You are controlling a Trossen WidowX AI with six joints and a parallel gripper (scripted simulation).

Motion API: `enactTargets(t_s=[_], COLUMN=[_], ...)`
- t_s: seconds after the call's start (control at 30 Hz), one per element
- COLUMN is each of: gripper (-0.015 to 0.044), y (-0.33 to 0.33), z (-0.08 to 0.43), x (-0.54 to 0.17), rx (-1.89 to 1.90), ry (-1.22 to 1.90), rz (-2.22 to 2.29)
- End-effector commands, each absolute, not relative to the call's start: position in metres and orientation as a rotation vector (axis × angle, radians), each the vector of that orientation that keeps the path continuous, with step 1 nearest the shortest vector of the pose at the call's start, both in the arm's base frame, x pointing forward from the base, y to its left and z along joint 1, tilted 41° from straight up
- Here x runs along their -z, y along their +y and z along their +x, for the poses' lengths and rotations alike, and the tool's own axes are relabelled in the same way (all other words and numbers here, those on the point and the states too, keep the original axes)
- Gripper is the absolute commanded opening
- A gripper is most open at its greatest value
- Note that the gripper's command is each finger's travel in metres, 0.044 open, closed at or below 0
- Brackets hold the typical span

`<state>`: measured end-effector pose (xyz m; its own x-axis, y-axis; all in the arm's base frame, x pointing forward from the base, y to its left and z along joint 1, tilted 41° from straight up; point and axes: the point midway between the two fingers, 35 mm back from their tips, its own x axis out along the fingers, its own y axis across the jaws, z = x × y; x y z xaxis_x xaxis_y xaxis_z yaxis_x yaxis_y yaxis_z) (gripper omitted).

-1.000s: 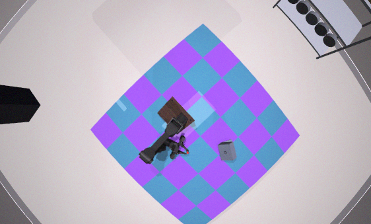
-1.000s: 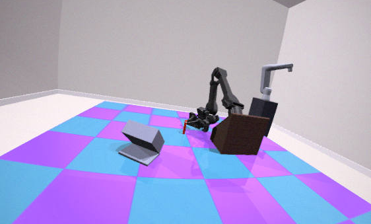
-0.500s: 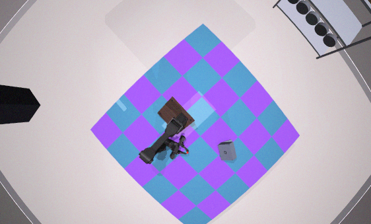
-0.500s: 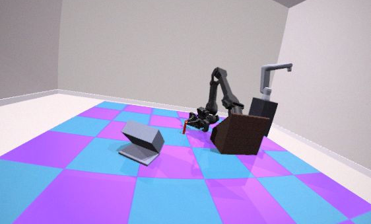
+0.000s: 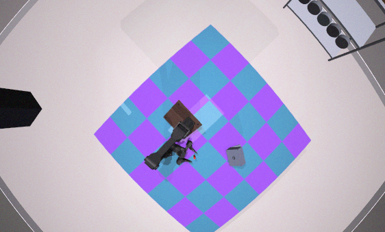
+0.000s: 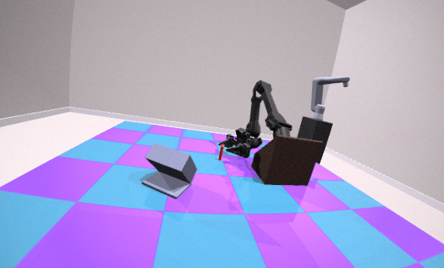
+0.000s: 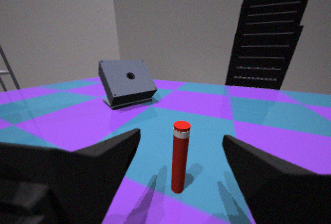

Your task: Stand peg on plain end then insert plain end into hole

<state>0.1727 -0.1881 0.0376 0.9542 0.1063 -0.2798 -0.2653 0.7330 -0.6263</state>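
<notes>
The red peg [image 5: 194, 157] [image 6: 221, 152] [image 7: 180, 160] stands on its plain end on the table, its white-banded end up. It looks nearly upright, with a slight lean in the exterior view. My gripper [image 5: 194, 157] [image 6: 223, 146] [image 7: 180, 136] is open, low and roughly level, with one finger on each side of the peg and a visible gap to both in the wrist view. The grey sloped panel [image 5: 240, 159] [image 6: 170, 157] [image 7: 119, 85] stands beyond the peg, ahead and to the left in the wrist view. Its dark hole [image 5: 233, 158] [image 7: 130, 76] shows nothing in it.
A brown wooden block [image 5: 176, 114] [image 6: 292, 160] with a slanted side stands beside the arm, close to its links. The table has a blue and purple checkered top [image 5: 222, 165] [image 6: 201, 235]. A tall black slatted object [image 7: 267, 45] stands in the background of the wrist view.
</notes>
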Motion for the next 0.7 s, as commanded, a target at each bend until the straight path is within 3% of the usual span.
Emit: enactTargets(t_s=[0.0,0.33,0.67], gripper=[0.0440,0.0440,0.0440], y=[-0.188,-0.187,-0.156], z=[0.173,0.174,0.182], x=[-0.038,-0.042,-0.099], rx=[-0.206,-0.208,-0.217], ry=[0.232,0.236,0.268], rz=[-0.720,-0.717,-0.701])
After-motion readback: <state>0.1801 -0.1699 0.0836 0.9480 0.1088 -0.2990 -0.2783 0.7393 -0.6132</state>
